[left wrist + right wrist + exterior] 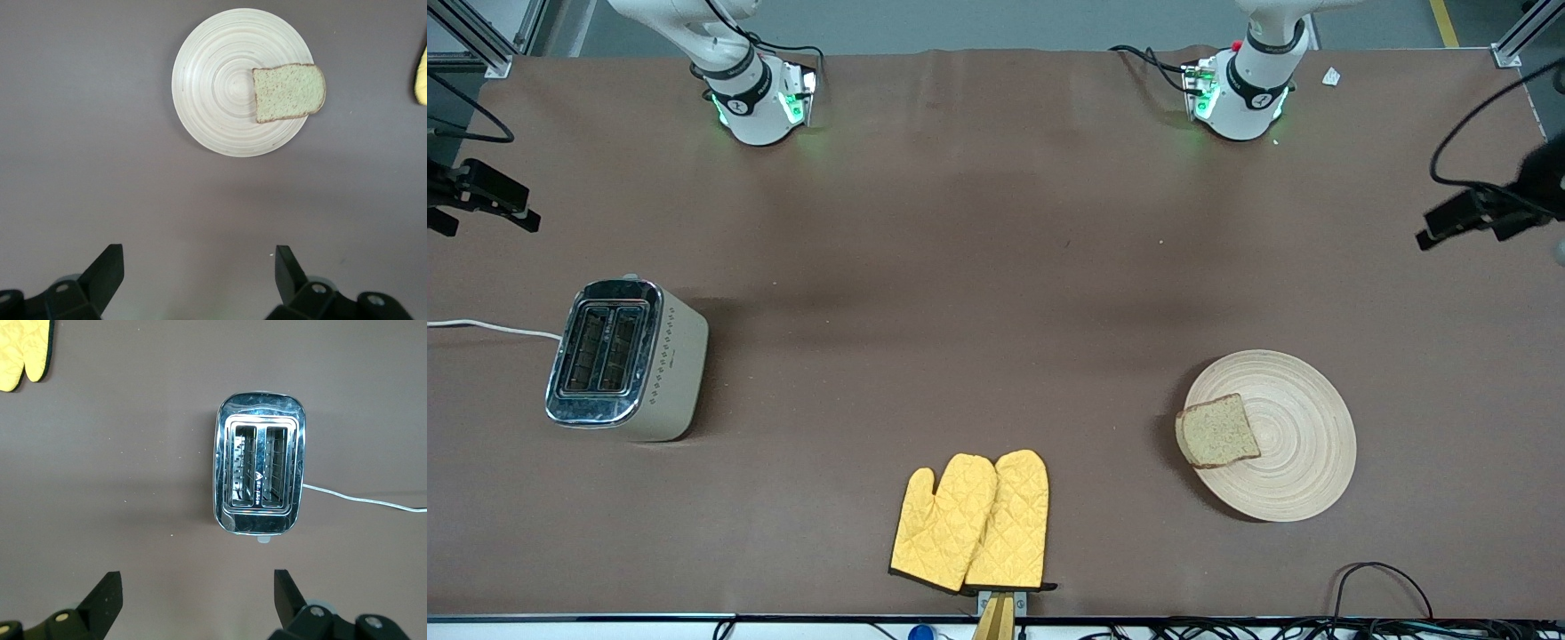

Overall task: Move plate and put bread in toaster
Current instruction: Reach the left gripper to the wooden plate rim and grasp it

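— So, where do the claws stand?

— Left gripper hangs high over bare table with its black fingers spread wide and nothing between them. Right gripper is the same: fingers wide apart, empty, up in the air over the table just beside the toaster. Both grippers show in the front view, at its side edges; the arm bases do too.

— And what lies under the left one?

— The plate, round, pale wood with ring grooves, flat on the table toward the left arm's end. The bread lies flat on it, off centre, its rounded crust end hanging just over the plate's rim. In the front view that overhanging end of the bread points toward the right arm's end of the table.

— The toaster?

— Toaster stands upright toward the right arm's end, well apart from the plate. Both slots face up and are empty. Their long axis runs from the robots' side toward the front camera. Its white cord trails off toward the table's edge.

— Anything between them?

— A pair of yellow oven mitts, overlapping, lying nearer to the front camera than either, cuffs at the table's edge.
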Available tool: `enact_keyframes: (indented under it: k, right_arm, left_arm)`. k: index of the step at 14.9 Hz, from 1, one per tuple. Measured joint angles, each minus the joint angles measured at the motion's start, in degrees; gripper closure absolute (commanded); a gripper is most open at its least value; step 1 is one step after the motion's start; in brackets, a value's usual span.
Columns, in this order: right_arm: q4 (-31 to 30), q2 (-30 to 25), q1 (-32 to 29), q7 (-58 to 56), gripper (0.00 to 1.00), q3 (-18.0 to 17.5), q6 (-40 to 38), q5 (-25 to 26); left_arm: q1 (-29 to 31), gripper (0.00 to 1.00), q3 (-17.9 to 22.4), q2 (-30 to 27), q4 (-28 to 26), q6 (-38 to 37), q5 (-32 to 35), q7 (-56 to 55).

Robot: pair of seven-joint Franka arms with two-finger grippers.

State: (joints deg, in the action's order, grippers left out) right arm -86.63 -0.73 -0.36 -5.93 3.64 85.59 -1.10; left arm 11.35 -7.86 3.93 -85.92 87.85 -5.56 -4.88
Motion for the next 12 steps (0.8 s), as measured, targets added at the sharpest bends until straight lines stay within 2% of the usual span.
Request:
enact_keyframes:
  k: [5,10,12]
  right_arm:
    - [0.00,0.00,0.02,0.01,0.00,-0.01,-0.03,0.00]
    - [0.00,0.01,0.06,0.01,0.00,-0.01,-0.20,0.00]
    - [0.00,0.01,0.07,0.01,0.00,0.00,-0.20,0.00]
  left_arm:
    - [11.63,0.00,0.33,12.71,1.52,5.96,-9.18,12.02]
    - [17.32,0.00,0.28,24.79,1.89,13.08,-18.68,16.44]
    - [19.14,0.03,0.21,29.27,1.96,16.00,-21.80,22.28]
